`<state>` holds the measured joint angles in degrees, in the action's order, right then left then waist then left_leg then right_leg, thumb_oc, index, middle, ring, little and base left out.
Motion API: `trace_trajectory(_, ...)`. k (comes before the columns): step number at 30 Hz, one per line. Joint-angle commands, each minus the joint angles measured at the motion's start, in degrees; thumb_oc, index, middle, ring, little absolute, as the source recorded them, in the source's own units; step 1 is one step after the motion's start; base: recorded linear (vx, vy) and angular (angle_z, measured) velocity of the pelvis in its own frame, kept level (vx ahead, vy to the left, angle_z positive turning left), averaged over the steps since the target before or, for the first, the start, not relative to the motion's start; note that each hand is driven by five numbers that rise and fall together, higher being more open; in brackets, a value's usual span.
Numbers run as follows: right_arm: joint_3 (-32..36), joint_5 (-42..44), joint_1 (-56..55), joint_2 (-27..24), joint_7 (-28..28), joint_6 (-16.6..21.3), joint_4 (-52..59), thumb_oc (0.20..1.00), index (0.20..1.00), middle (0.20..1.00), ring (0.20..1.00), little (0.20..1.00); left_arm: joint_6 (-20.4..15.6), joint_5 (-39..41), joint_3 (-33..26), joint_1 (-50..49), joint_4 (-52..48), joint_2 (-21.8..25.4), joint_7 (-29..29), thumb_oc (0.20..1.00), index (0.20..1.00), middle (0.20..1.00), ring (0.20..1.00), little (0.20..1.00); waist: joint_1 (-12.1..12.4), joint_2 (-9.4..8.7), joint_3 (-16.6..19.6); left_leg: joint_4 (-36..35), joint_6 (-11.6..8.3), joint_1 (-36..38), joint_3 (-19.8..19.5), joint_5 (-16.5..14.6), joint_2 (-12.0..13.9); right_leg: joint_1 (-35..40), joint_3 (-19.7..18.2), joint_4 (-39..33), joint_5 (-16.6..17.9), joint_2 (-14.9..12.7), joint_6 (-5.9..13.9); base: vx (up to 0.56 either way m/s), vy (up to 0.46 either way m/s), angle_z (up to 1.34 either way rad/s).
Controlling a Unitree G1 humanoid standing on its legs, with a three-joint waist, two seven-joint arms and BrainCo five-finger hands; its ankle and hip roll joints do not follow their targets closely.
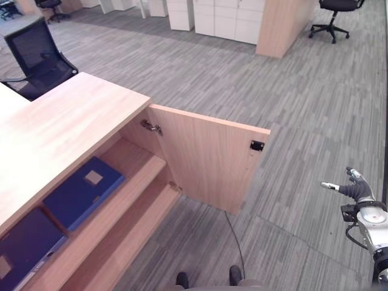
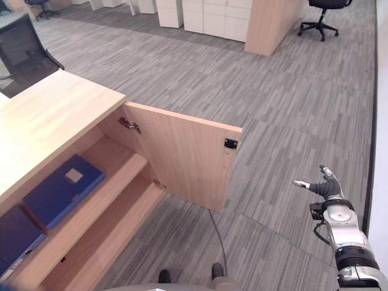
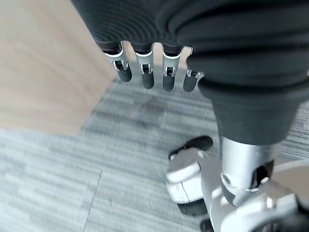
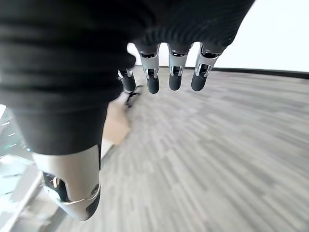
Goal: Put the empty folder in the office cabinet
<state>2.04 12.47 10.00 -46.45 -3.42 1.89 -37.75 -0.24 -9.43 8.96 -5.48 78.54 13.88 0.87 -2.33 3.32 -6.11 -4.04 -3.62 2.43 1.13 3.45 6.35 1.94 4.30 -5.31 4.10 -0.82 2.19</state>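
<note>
Blue folder (image 1: 82,191) lies flat on the cabinet's (image 1: 73,130) upper wooden shelf (image 1: 130,162), long axis running toward the open door (image 1: 209,159), pale label up. Second blue folder (image 1: 24,245) lies beside it. Left hand (image 3: 149,72) and right hand (image 4: 164,72) hang empty, fingers relaxed, over grey striped carpet (image 1: 291,109).

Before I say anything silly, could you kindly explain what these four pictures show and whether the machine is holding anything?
It is a humanoid robot. The two wide pictures come from cameras in its head, looking down at a wooden cabinet whose door stands open. On the upper shelf lie two blue folders. The two close pictures come from wrist cameras. The left hand hangs over the carpet, fingers relaxed, holding nothing. The right hand is out to the side, also empty. Office chairs stand behind.
</note>
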Motion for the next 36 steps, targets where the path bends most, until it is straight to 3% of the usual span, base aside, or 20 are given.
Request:
trace_trajectory(1,-1.81,4.09,2.49,-1.52,1.00,4.93,3.85,1.000,1.000,1.000,1.000,1.000,-0.08,-0.83,1.23,1.10,2.26,4.30,0.00,1.000,1.000,1.000,1.000,1.000,1.88,-4.89,3.05,1.24,-0.23,0.47,-0.46,-5.53,-0.93,-3.08,-0.73,0.31,-4.36,-1.72,4.01,0.03,-0.170,0.11)
trace_trajectory(10,-6.61,7.38,3.50,-1.83,5.01,6.72,13.70,1.000,1.000,1.000,1.000,1.000,0.08,-0.59,-0.37,-1.23,2.09,4.61,0.60,1.000,1.000,1.000,1.000,1.000,3.37,-5.13,2.71,2.30,-1.71,0.24,-1.85,-5.05,1.09,-0.80,0.63,0.31,-7.07,0.83,2.25,0.02,-0.099,0.10)
trace_trajectory(14,-12.37,6.34,0.44,-4.64,11.98,5.24,19.85,1.000,1.000,1.000,1.000,1.000,0.14,-1.50,-1.93,-2.36,2.67,4.54,2.04,1.000,1.000,1.000,1.000,1.000,3.59,-5.30,2.82,1.97,-2.32,0.58,-2.15,-4.74,1.44,0.09,1.02,0.31,-7.71,1.19,1.75,0.01,-0.034,0.05)
trace_trajectory(23,-18.08,11.80,0.35,-8.26,19.71,4.75,24.76,1.000,1.000,1.000,1.000,1.000,-0.39,-2.54,-1.30,-2.26,2.16,3.82,3.11,1.000,1.000,1.000,1.000,1.000,3.53,-5.42,3.22,0.78,-2.74,1.23,-2.10,-4.45,1.44,0.48,1.36,0.31,-7.77,1.11,1.86,0.01,-0.004,0.02)
trace_trajectory(36,-22.58,14.94,8.76,-2.54,17.37,5.01,19.48,1.000,1.000,1.000,1.000,1.000,-0.21,-3.17,0.07,-2.72,2.19,3.08,2.72,1.000,1.000,1.000,1.000,1.000,5.15,-5.61,3.59,0.65,-2.65,1.24,-2.51,-4.55,1.09,0.85,1.79,0.31,-7.77,0.72,1.99,0.00,0.000,0.00)
